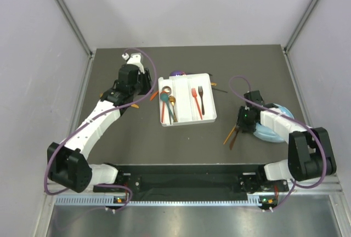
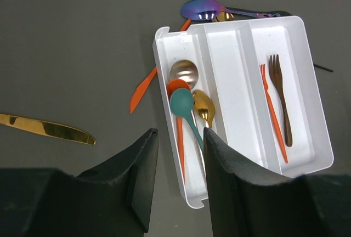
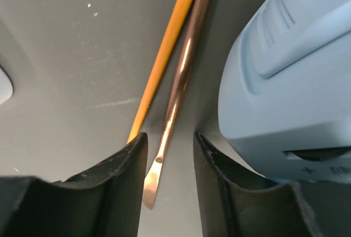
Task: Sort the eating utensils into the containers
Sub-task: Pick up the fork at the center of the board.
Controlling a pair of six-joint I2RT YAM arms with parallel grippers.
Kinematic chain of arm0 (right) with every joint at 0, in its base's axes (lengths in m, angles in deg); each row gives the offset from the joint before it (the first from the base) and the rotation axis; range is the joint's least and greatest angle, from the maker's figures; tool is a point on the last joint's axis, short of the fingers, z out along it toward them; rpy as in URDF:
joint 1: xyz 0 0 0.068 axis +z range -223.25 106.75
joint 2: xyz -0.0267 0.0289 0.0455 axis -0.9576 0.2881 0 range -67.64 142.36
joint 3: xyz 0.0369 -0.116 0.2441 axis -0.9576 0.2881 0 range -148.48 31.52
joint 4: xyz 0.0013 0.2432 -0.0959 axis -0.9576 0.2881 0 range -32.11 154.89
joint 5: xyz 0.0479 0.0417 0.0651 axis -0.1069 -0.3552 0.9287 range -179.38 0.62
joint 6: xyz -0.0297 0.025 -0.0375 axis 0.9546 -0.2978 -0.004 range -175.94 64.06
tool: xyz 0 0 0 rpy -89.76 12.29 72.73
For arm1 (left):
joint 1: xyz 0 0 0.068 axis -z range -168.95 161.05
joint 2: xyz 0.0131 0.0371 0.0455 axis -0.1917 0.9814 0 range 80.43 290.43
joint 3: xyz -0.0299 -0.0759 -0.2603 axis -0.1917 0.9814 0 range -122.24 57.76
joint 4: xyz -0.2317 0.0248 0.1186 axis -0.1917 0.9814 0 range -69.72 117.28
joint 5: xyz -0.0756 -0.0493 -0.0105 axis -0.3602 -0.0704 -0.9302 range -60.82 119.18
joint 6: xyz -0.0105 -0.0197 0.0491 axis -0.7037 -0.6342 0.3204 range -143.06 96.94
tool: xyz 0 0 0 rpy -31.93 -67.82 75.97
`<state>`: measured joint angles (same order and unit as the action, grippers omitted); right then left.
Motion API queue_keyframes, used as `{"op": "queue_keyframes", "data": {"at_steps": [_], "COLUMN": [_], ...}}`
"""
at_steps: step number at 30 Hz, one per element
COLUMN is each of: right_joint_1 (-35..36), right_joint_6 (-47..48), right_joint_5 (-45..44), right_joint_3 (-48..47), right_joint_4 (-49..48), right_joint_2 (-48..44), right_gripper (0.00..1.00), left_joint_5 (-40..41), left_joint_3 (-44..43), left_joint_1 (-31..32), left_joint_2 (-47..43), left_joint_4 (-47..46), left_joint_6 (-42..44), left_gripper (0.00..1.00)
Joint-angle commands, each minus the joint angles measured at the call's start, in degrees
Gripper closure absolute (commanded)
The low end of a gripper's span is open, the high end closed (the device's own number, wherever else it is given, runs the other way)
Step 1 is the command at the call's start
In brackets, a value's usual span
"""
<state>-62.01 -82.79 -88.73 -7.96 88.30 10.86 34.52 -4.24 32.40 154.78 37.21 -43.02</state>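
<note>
Two sticks: orange stick [image 3: 164, 56], copper stick [image 3: 184, 61], right of tray [image 2: 233, 67]
Left claw [image 2: 178, 138]: part-open, empty, left of tray
Right claw [image 3: 169, 144]: part-open, astride copper stick

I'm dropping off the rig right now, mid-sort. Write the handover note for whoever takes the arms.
Left gripper: open, empty, off the tray, left of its far left corner.
Right gripper: open, jaws straddling the tip of the copper utensil, which lies beside an orange stick by the headphones.
Done: four spoons in the tray's left compartment, two forks in the right.
Left: copper utensil, orange stick, purple spoon beyond the tray, orange utensil and gold knife to its left.
</note>
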Motion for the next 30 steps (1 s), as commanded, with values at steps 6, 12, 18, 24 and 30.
{"op": "queue_keyframes", "data": {"at_steps": [6, 12, 18, 24, 30], "right_joint_1": [1.23, 4.92, 8.27, 10.64, 11.52], "right_joint_6": [-0.92, -0.83, -1.36, -2.68, -2.33], "right_joint_5": [-3.55, -3.10, -4.08, -2.49, -5.21], "right_joint_3": [-1.03, -2.18, -3.67, -5.42, -11.31], "right_joint_4": [-2.73, -2.99, -2.38, -1.24, 5.43], "right_joint_2": [5.96, 11.49, 14.14, 9.05, 3.51], "right_gripper": [0.90, 1.00, 1.00, 1.00, 1.00], "left_joint_5": [-1.21, -1.21, -0.95, -1.91, -3.67], "left_joint_3": [1.35, 1.53, 2.05, 2.32, 2.58], "left_joint_1": [-1.30, -1.74, -2.18, -2.89, -3.94], "left_joint_2": [-3.07, -3.07, -3.15, -3.07, -2.28], "left_joint_4": [-4.01, -3.92, -3.92, -4.53, -5.15], "left_joint_6": [0.98, 1.42, 2.04, 1.86, 1.07], "left_gripper": [0.56, 0.56, 0.56, 0.56, 0.56]}}
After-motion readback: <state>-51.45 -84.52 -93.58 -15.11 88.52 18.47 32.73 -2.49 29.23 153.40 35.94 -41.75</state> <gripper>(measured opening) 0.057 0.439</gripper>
